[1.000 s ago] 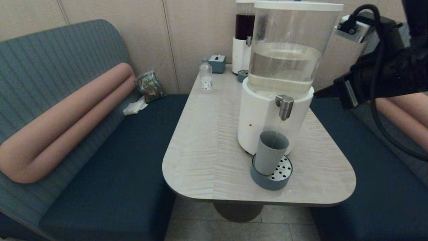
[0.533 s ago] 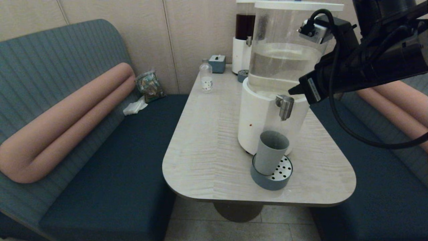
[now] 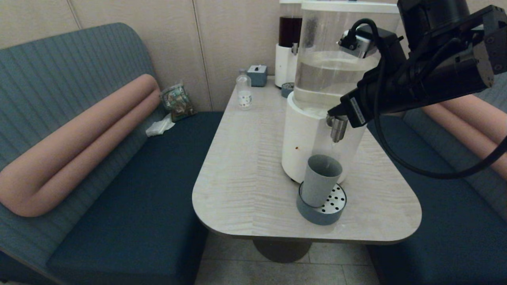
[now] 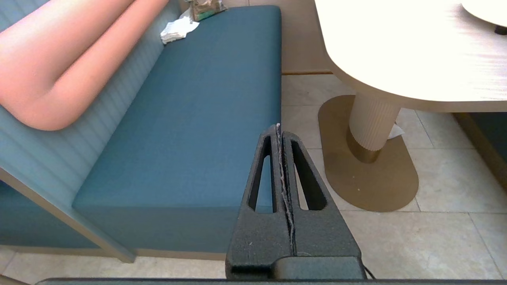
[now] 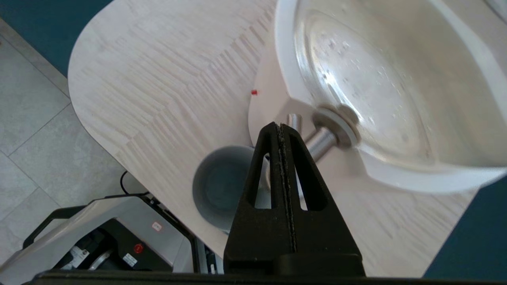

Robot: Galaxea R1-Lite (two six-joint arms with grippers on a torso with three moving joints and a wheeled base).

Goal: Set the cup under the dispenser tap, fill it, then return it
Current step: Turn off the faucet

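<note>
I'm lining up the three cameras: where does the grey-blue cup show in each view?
Head view: the cup stands on the round drip tray below the dispenser tap, near the table's front edge.
Left wrist view: not in it; only bench, floor and table edge.
Right wrist view: the cup, seen from above, partly behind the shut right tool.
Shared landmark: the light wooden table appears in all three.
</note>
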